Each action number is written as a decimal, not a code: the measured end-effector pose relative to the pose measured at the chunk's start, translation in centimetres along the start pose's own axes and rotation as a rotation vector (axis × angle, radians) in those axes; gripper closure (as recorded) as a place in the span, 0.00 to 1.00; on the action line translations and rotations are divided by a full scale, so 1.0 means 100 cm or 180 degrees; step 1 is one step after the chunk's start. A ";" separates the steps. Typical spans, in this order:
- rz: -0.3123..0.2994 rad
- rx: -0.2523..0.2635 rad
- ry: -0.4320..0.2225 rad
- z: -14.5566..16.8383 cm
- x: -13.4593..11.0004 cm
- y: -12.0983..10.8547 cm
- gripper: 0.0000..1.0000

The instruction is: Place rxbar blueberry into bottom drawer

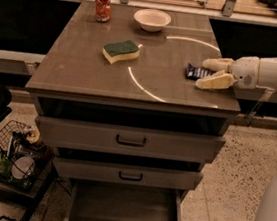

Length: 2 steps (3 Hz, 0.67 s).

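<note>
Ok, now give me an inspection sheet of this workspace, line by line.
Surface: grey-brown cabinet top, marked with white arcs.
Job's things: rxbar blueberry lies flat near the top's right edge; bottom drawer is pulled out with a bare floor.
Clutter: green-and-yellow sponge, red can and white bowl, all at the back half.
End effector: end effector reaches in from the right, low over the top, open, one finger on each side of the bar.
Cables: nothing seen.
Surroundings: two upper drawers with dark handles; wire basket on the speckled floor at left.
</note>
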<state>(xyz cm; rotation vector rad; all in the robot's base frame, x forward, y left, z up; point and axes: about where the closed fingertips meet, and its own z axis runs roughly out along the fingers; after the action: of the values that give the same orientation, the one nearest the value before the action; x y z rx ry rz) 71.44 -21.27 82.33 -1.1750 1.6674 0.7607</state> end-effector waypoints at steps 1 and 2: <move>0.0000 0.0000 0.0000 -0.002 -0.005 0.000 0.94; 0.0000 0.0000 0.0000 -0.002 -0.006 0.000 1.00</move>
<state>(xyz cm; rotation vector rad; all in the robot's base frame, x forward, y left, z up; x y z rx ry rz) 71.44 -21.26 82.99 -1.1751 1.6674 0.7609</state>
